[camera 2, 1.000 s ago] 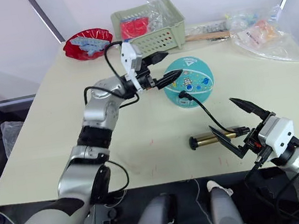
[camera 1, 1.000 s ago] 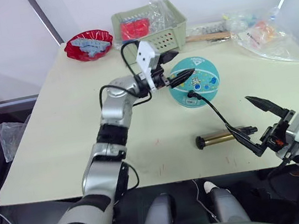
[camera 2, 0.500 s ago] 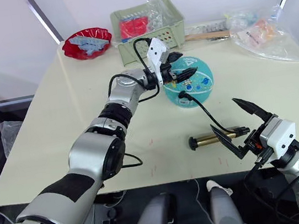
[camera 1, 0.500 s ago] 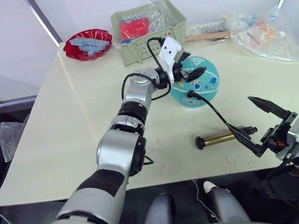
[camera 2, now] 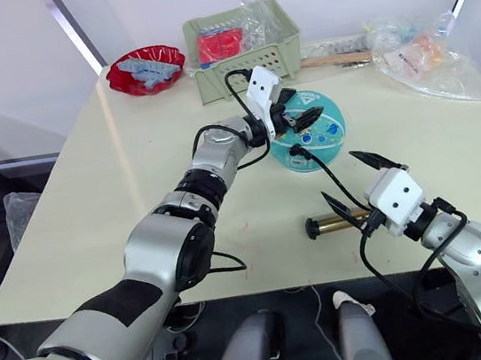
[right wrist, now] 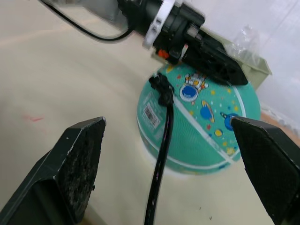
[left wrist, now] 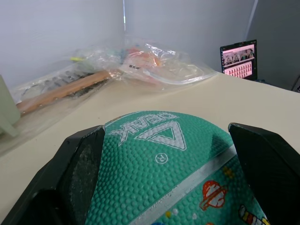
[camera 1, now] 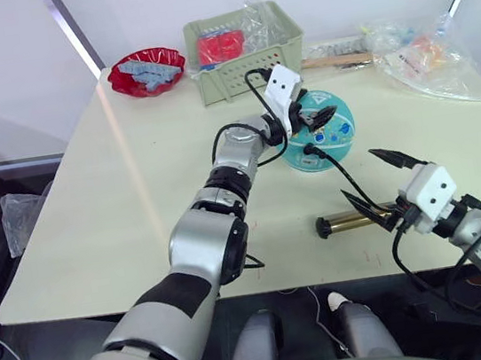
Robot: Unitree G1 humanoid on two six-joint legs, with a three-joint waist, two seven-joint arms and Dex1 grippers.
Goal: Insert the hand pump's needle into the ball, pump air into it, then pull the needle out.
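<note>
One teal ball (camera 1: 319,130) on desk (camera 1: 119,206), cartoon prints, white triangle logo; hose plugged in. Left gripper (camera 1: 317,115) jaws apart astride ball. Right gripper (camera 1: 375,181) jaws apart over bronze hand pump (camera 1: 354,220).

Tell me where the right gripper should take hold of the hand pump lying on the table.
Grip the hand pump across the middle of its bronze barrel, coming down from above. It lies flat on the table, ends pointing left and right, so open fingers can straddle it. The right gripper is open just over its hose end; avoid that end.
</note>
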